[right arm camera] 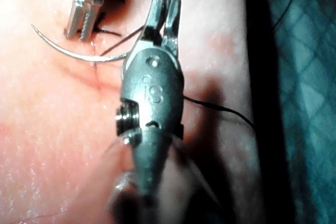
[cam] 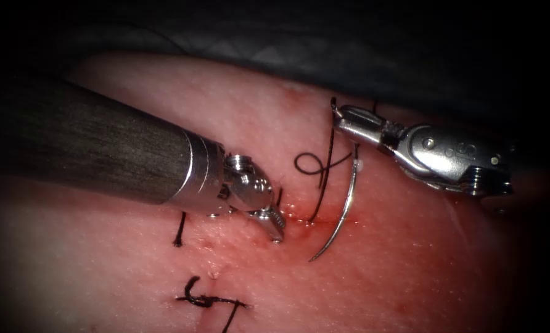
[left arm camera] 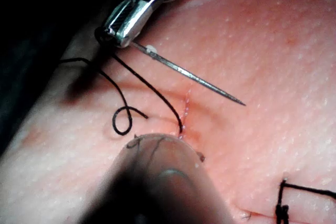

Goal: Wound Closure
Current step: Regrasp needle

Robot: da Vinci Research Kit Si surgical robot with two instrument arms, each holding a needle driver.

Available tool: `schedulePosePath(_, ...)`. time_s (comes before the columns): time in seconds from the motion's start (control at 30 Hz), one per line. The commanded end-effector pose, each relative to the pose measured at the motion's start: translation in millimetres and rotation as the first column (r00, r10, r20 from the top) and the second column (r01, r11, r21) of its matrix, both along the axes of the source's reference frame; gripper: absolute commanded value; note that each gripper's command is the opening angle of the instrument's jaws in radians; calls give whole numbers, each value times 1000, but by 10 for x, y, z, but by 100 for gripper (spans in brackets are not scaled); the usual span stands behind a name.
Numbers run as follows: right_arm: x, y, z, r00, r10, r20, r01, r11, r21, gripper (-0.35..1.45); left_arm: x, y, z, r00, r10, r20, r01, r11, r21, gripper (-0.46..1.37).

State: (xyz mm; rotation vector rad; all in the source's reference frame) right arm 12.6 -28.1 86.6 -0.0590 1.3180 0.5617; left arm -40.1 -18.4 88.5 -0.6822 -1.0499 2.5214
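My right tool comes in from the right, its jaws shut on the curved needle near its tail. The needle hangs free of the tissue on the cut's right side, tip down close to the surface. Black thread curls over the jaw tip, forms a small loop and enters the cut. My left tool rests its tips on the tissue at the cut's left edge, jaws slightly open on nothing. The right wrist view shows the right tool, needle and left tool. The left wrist view shows the needle.
Red fluid wets the tissue around the cut. A knotted stitch with cut ends lies lower left, and a short thread end stands above it. The left arm's thick shaft covers the left tissue. Dark cloth lies beyond the far edge.
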Motion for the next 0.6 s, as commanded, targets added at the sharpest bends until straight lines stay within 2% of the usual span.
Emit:
schedulePosePath(0.03, 0, 0, 0, 1000, 5, 2, -5, 1000, -1, -35, 1, 1, 0, 1000, -5, 9, 5, 1000, 2, 7)
schedulePosePath(0.13, 0, 0, 0, 1000, 5, 2, -5, 1000, -1, -35, 1, 2, -2, 1000, -11, 19, 11, 1000, 3, 19)
schedulePosePath(0.2, 0, 0, 0, 1000, 5, 2, -5, 1000, -1, -35, 1, 5, -4, 999, -22, 31, 22, 1000, 0, 18)
schedulePosePath(0.33, 0, 0, 0, 1000, 5, 2, -5, 1000, -1, -35, 4, 11, -9, 996, -70, 52, 71, 997, -15, -7)
schedulePosePath(0.37, 0, 0, 0, 1000, 5, 2, -5, 1000, -1, -35, 5, 13, -11, 994, -98, 57, 99, 995, -19, -29)
schedulePosePath(0.53, 0, 0, 0, 1000, 5, 2, -5, 1000, -1, -35, 10, 17, -19, 984, -155, 90, 155, 988, 8, -32)
schedulePosePath(0.6, 0, 0, 0, 1000, 5, 2, -5, 1000, -1, -35, 12, 18, -25, 973, -217, 82, 214, 976, 37, -34)
